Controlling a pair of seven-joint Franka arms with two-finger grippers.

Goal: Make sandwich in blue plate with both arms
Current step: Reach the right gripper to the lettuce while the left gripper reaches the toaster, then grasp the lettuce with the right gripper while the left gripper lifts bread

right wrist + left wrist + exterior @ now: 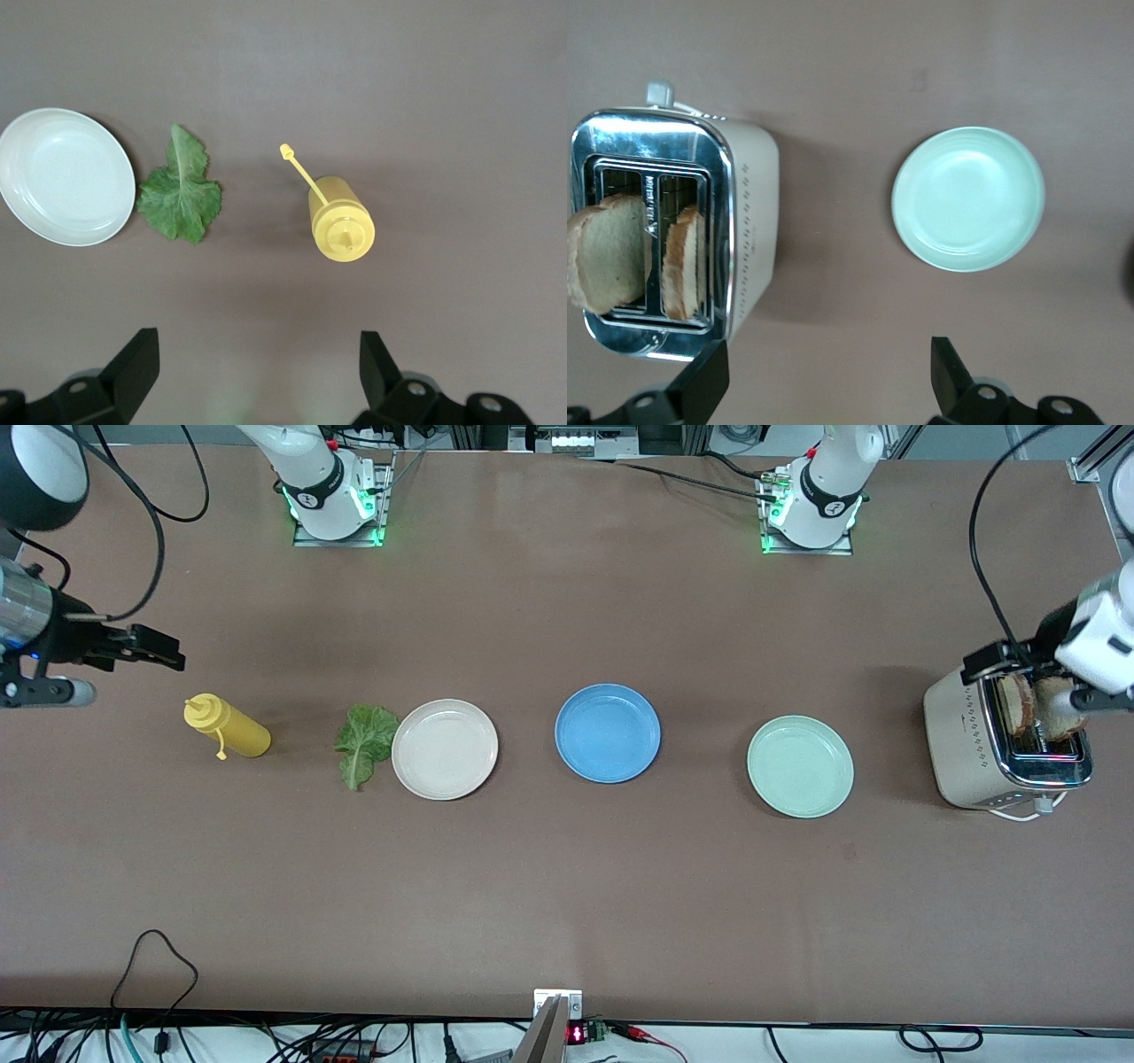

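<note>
We see the fingertips of the left gripper (828,376) at the wrist view's edge. Same with the right gripper (257,372). The toaster (983,753) hides the lower halves of both toast slices (611,252); its lettering is too small for us to read.

My right gripper (257,372) hung open over bare table (425,80), fingers (133,367) wide apart, holding nothing. Below me: yellow squeeze bottle (341,226) upright, cap off on its tether; lettuce leaf (180,190) flat, just beside cream plate (62,175).
</note>
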